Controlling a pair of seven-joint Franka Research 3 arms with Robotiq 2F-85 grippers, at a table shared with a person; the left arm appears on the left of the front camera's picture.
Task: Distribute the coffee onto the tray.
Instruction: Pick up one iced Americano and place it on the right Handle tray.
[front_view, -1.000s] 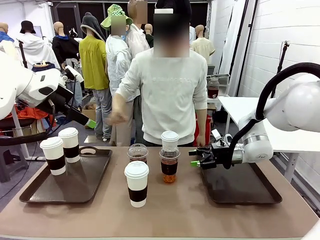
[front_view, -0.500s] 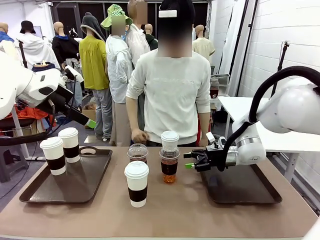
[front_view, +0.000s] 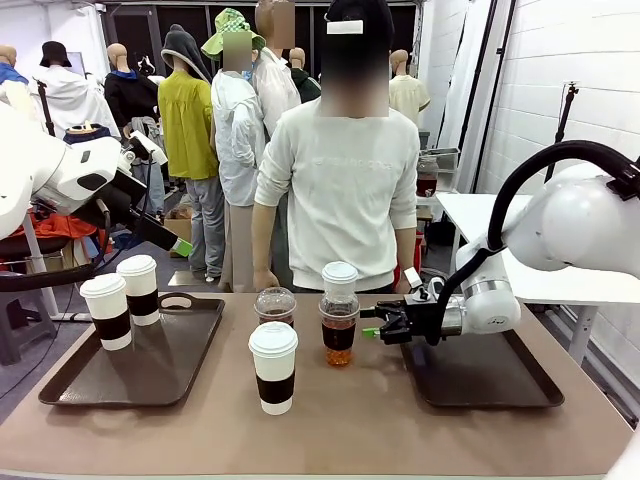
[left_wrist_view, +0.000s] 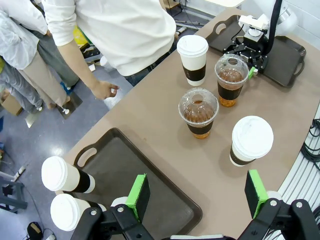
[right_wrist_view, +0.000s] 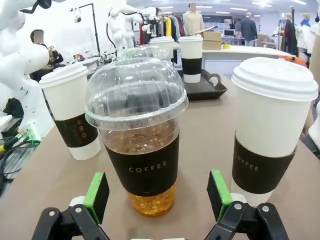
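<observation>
Iced coffee (front_view: 338, 335); paper cup (front_view: 340, 277) partly behind it

This is a robotics lab or test hall. A white left arm (front_view: 60, 175) and right arm (front_view: 585, 220) flank a brown table (front_view: 380, 420) carrying dark serving trays (front_view: 160, 375). A white-painted block wall (front_view: 590, 70), a white workbench (front_view: 480, 212) and loose cables (left_wrist_view: 312, 150) surround it.

Front camera sits at the robot's edge, looking across the table (front_view: 350, 425) at the person (front_view: 340, 180) on the far side. Left wrist camera hangs high, staring down over the left tray (left_wrist_view: 145, 170) and the whole tabletop. Right wrist camera is low, right up close on the iced coffee (right_wrist_view: 142, 145), which all three views share.
</observation>
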